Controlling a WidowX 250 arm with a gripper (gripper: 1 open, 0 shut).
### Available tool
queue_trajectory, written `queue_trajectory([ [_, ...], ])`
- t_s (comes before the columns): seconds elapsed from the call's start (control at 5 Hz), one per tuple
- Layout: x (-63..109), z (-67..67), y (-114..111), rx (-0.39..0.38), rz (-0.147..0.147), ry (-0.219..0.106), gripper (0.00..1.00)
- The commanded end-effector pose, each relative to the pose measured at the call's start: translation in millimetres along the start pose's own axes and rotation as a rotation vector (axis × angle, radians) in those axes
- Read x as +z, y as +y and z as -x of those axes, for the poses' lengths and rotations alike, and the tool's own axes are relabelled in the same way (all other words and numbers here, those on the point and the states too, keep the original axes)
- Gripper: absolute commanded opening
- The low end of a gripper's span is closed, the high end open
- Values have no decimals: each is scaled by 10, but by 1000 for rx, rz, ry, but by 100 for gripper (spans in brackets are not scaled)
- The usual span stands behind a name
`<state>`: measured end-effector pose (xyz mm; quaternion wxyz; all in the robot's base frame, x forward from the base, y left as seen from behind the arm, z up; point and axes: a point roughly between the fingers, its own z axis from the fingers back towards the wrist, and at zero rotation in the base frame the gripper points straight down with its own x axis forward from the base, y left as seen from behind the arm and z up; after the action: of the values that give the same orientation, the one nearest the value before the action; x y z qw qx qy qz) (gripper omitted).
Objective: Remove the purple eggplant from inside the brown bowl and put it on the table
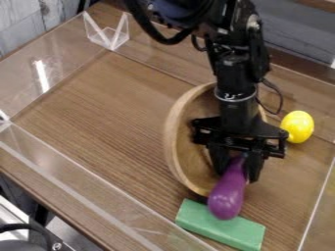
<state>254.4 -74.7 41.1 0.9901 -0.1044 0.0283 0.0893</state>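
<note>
The purple eggplant (228, 194) hangs stem end up between my gripper's (236, 169) fingers, which are shut on its upper part. Its fat lower end overlaps the near rim of the brown bowl (181, 137) and sits just over the green block. The bowl is tipped up on its side, its hollow facing right toward my arm. The dark wood table (105, 108) lies under everything. My gripper points almost straight down, right in front of the bowl's opening.
A green rectangular block (222, 228) lies at the front, directly below the eggplant. A yellow lemon (299, 126) rests to the right of the bowl. Clear acrylic walls (39, 74) line the table's edges, with open tabletop on the left.
</note>
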Motion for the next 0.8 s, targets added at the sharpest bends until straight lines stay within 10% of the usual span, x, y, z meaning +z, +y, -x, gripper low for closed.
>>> queue_trajectory([
  [0.0,93,-112,15,0,8,-42,0],
  [0.2,82,-131,30,3,5,-41,100],
  [0.4,75,-140,39,6,4,-42,0],
  [0.6,81,-145,49,9,2,-41,0],
])
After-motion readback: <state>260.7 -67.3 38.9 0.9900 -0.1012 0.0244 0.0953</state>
